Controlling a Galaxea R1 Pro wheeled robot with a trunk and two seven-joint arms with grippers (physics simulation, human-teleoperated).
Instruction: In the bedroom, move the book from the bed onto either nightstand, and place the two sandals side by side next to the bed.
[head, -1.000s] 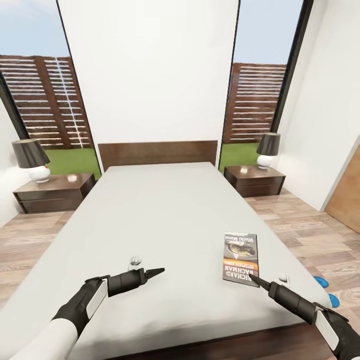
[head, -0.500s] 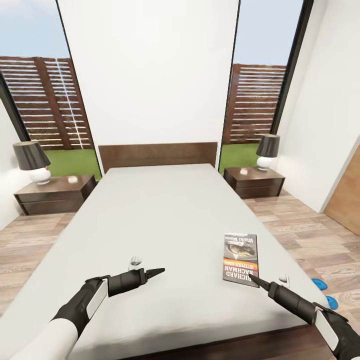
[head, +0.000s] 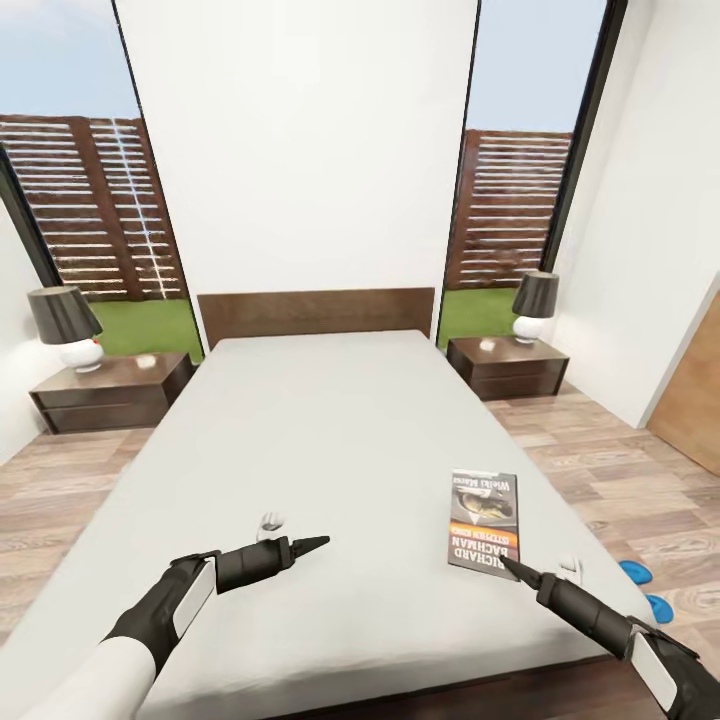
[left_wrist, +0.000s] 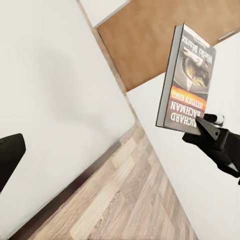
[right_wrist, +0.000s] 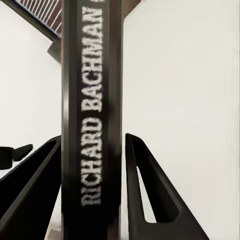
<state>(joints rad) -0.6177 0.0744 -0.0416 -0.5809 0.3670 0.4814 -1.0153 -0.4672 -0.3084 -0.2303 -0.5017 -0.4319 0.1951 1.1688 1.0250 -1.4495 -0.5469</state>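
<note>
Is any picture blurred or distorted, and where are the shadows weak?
Head view: sharp, but wide-angle, so window frames lean outward; the book and both claws cast almost no shadow on the bed. Right wrist view: the book's spine lettering is soft from closeness. Left wrist view: the scene is tilted, and lighting is flat.

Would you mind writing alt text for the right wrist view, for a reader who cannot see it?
The right gripper has its two black fingers on either side of the spine edge of the book, which reads RICHARD BACHMAN in white on black. The pale grey bed lies behind, and the left gripper's tip shows at one edge.
</note>
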